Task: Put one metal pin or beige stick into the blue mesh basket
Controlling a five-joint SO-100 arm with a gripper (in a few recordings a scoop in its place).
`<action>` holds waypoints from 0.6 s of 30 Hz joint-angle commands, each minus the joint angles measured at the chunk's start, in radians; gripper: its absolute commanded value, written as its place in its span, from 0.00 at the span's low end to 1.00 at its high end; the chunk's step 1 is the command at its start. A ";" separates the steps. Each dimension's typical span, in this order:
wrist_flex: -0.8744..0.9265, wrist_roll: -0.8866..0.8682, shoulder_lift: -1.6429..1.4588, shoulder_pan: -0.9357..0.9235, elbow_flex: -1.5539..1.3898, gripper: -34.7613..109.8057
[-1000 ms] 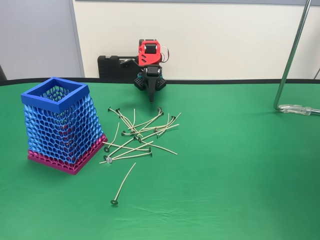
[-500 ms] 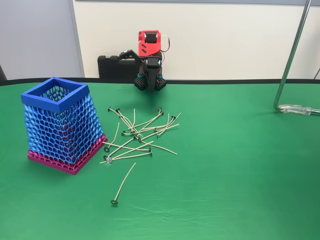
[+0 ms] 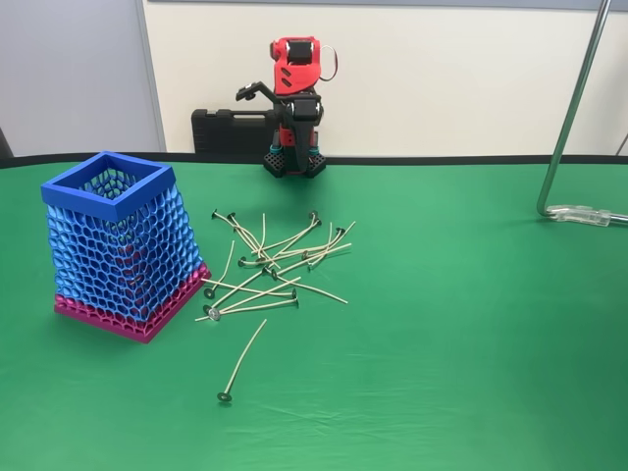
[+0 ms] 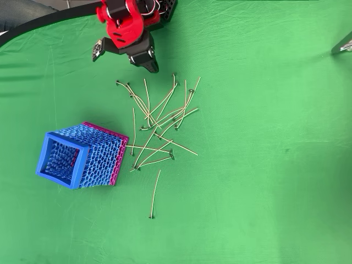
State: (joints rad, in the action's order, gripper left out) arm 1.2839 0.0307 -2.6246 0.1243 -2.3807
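Nothing is delivered yet, as far as visible; the gripper [image 4: 148, 63] hangs empty at the table's far edge, jaw gap impossible to tell; beige sticks [image 3: 270, 265] lie scattered just beside the blue mesh basket [image 3: 123, 245]; picking and dropping remain.

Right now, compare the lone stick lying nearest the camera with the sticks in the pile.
The lone stick lies by itself on the green cloth, touching nothing; the pile sticks cross and overlap. The lone stick sits further from the gripper; the pile lies closer to it. Both are thin, beige and dark-headed, and lie outside the basket.
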 commanded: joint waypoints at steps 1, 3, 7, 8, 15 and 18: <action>0.005 -0.023 0.124 0.009 0.057 0.25; 0.005 -0.028 0.189 0.017 0.064 0.25; 0.012 -0.046 0.261 0.048 0.066 0.25; 0.014 -0.052 0.272 0.051 0.064 0.25; -0.015 -0.055 0.319 0.051 0.064 0.25; -0.028 -0.054 0.374 0.048 0.091 0.25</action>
State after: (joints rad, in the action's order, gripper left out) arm 1.2701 -0.0276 -2.2795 0.1687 -2.3424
